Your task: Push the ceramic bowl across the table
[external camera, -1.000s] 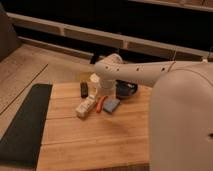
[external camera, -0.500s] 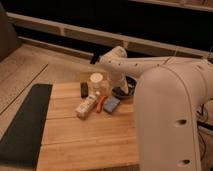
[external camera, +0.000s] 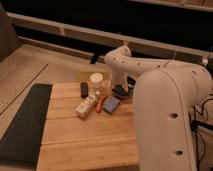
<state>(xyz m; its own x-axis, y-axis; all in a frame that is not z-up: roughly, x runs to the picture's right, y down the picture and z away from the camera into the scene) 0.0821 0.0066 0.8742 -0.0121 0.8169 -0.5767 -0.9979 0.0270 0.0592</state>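
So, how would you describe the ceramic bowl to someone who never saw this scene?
Find the wooden table and look at its far right part, where the white arm points down. The ceramic bowl lies there, just below the gripper. It is round, dark and glossy, unlike the tall white cup and the flat blue item beside it.
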